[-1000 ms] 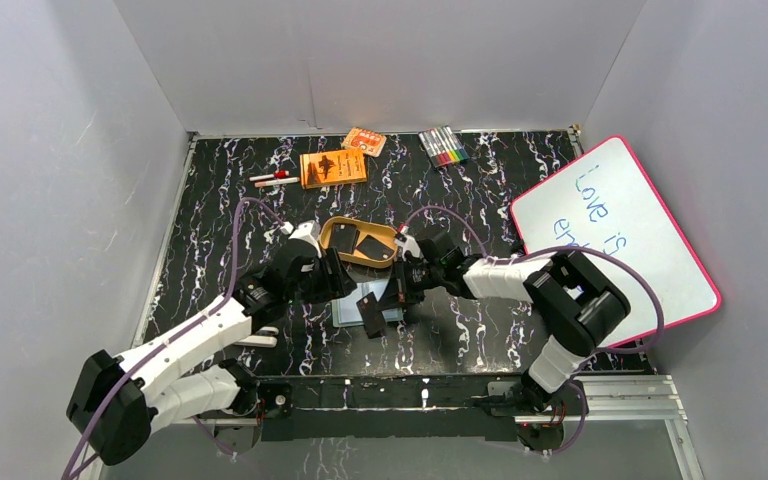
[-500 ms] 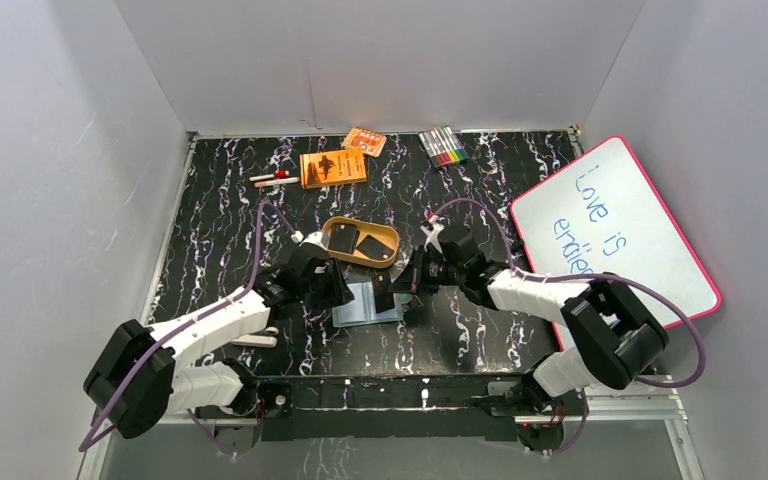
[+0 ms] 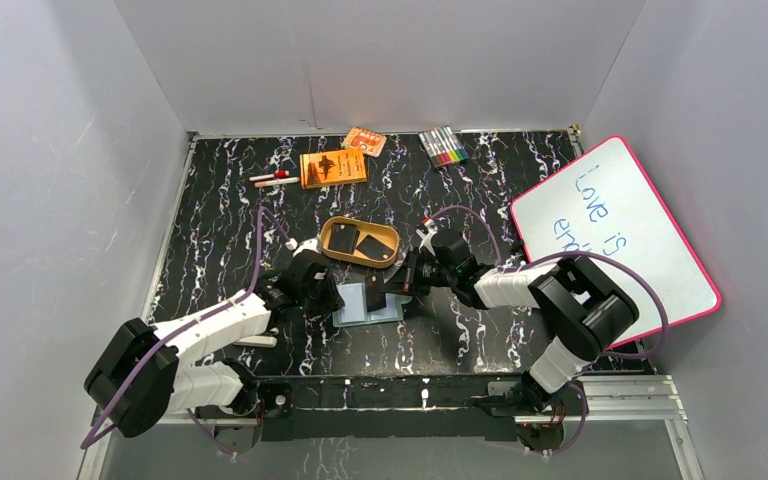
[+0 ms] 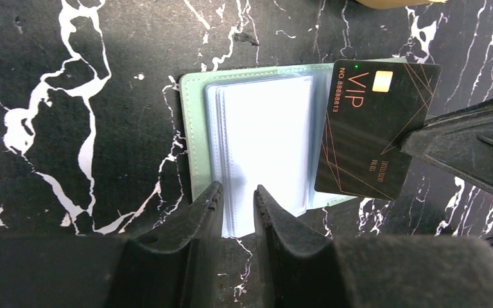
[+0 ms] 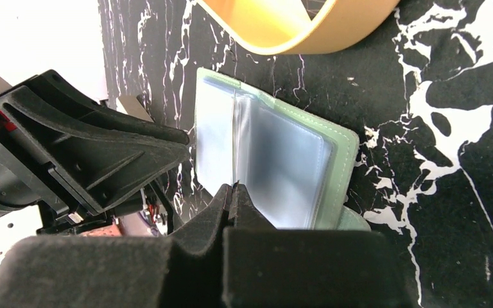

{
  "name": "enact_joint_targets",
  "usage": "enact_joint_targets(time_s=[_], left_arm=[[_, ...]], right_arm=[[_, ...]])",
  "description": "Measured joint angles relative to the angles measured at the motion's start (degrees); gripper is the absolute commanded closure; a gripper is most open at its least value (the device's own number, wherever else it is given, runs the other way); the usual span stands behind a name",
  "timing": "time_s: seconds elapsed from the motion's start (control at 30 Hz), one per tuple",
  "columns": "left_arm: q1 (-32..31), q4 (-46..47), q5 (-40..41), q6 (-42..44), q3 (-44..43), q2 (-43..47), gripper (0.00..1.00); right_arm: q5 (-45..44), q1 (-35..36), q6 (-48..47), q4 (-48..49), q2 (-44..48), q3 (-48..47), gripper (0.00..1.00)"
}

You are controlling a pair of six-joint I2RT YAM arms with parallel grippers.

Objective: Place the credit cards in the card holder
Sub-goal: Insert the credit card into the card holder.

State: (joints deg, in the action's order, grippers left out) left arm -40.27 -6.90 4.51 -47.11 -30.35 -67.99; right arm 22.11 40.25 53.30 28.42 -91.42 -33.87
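Note:
The card holder lies open on the table, with a mint cover and clear sleeves. My right gripper is shut on one of the credit cards, a black VIP card with a pale chip. It holds that card tilted over the holder's right edge. In the right wrist view the card shows edge-on between the right gripper's pressed tips, above the card holder. My left gripper stands at the holder's opposite edge with a narrow gap between its jaws. Two more black cards lie in the tan tray.
An orange booklet, a small orange packet, a bundle of markers and two pens lie along the back. A pink-framed whiteboard leans at the right. Grey walls enclose the table.
My left gripper has come down at the holder's left edge, and its jaws have narrowed. The right gripper has shifted the black card onto the holder's right side.

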Motion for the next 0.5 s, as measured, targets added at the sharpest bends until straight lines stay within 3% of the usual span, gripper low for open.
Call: enact_joint_targets(time_s=[0.5], left_arm=[[0.0, -4.85, 3.96, -0.26, 0.0, 1.99, 0.83]], right_arm=[[2.49, 0.22, 1.66, 3.65, -3.1, 0.0, 1.0]])
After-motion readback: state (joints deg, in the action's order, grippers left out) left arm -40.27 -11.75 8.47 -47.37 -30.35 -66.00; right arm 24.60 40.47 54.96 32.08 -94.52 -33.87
